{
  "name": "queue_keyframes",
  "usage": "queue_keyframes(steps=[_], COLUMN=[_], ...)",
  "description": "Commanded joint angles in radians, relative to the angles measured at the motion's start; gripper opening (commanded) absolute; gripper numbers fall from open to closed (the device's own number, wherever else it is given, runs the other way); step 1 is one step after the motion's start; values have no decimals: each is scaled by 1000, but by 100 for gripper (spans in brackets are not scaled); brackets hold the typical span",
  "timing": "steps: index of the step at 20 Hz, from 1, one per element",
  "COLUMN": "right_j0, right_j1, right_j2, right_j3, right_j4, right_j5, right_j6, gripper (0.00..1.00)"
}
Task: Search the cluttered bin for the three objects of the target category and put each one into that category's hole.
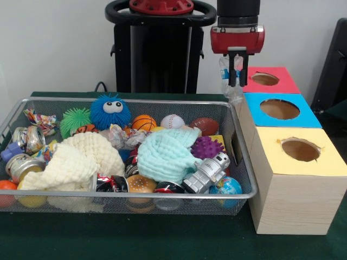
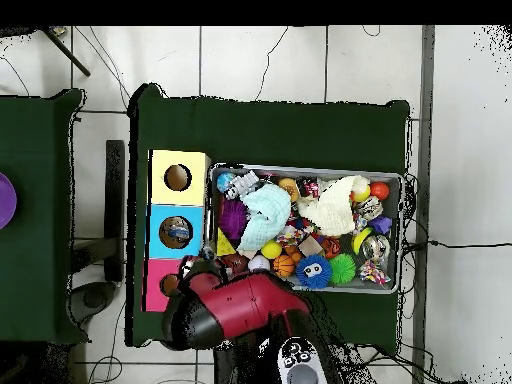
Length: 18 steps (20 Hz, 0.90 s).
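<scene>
Hanging from the gripper [image 1: 237, 67], whose fingers are clamped on its top, is a clear crumpled plastic bottle with a blue label. The bottle dangles below the tool, over the gap between the wire-mesh bin [image 1: 238, 135] and the red-topped box [image 1: 282, 81]. That box's round hole [image 1: 265, 79] lies just beside and below the tool, away from the bin. Judged progress: one bottle lifted out, not yet dropped in. A multicoloured wrapper [image 1: 38, 120] shows at the bin's opposite end; any other is probably buried under cloths and toys.
</scene>
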Motion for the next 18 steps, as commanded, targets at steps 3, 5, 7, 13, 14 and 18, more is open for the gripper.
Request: queue_keyframes(steps=[3, 5, 7, 13, 14, 18], right_j0=[22, 28, 33, 59, 61, 81], right_j1=[-26, -29, -29, -24, -22, -6], right_j2=[72, 69, 68, 51, 49, 35], right_j3=[26, 23, 21, 8, 7, -2], right_j4=[-14, -12, -10, -12, -14, -26], right_j5=[133, 137, 138, 143, 141, 125], right_j6=[-48, -45, -40, -23, -21, -9], gripper=[0, 0, 0, 0, 0, 0])
